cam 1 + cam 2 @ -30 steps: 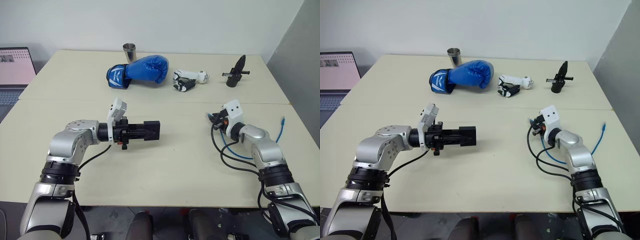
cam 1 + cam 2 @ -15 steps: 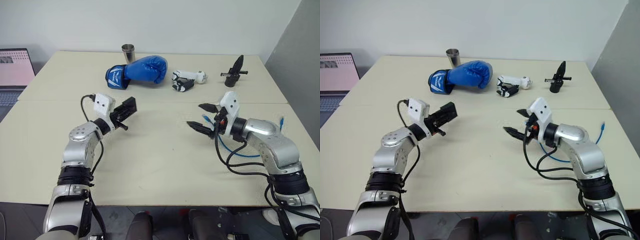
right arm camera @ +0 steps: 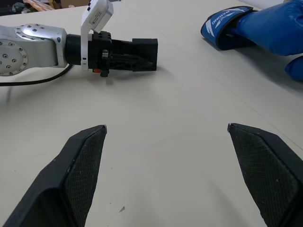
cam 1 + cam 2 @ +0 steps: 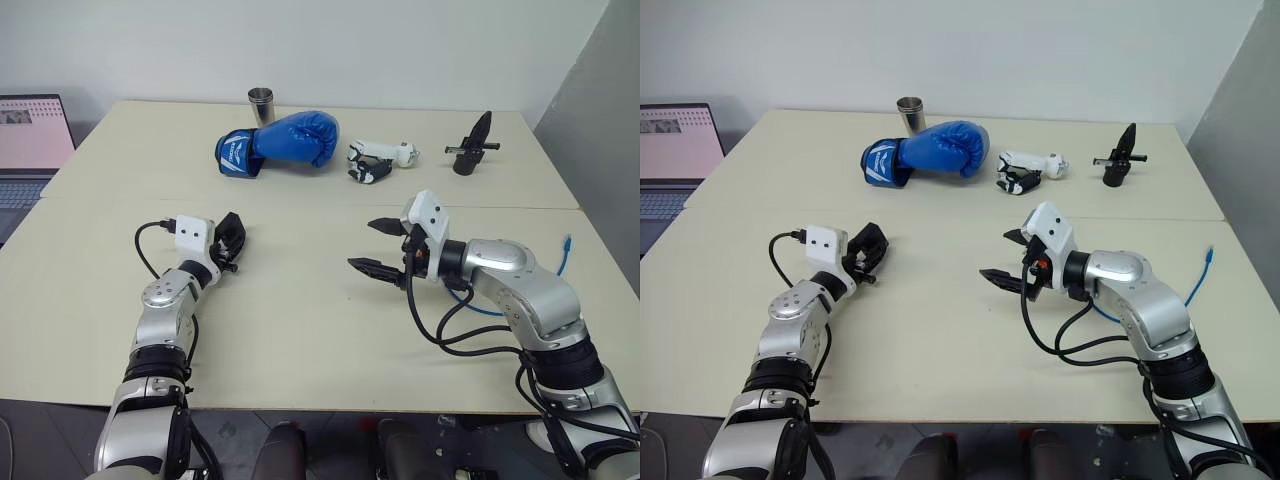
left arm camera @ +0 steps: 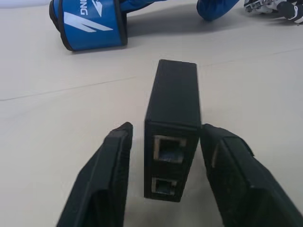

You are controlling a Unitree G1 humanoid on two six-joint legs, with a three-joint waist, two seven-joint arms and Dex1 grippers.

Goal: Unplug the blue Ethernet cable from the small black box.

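Observation:
The small black box [image 5: 173, 109] stands on edge on the table, and both ports on its near face are empty. My left gripper [image 5: 166, 137] is open, one finger on each side of the box with a narrow gap to it. In the head views this gripper [image 4: 228, 243] sits low on the table at the left. My right gripper [image 4: 365, 245] hovers open and empty near the table's middle, its tips pointing toward the left arm. The blue Ethernet cable [image 4: 563, 252] lies loose on the table at the right, partly hidden behind my right arm.
Along the back of the table are a blue boxing glove [image 4: 290, 140], a metal cup [image 4: 259, 100], a black-and-white gadget [image 4: 375, 160] and a black pointed clamp-like object [image 4: 472, 142]. A laptop [image 4: 30, 135] stands off the table's left side.
My left gripper swung from pointing right to pointing forward, came down with the box and opened. My right gripper opened, left the cable at the right and moved toward the middle.

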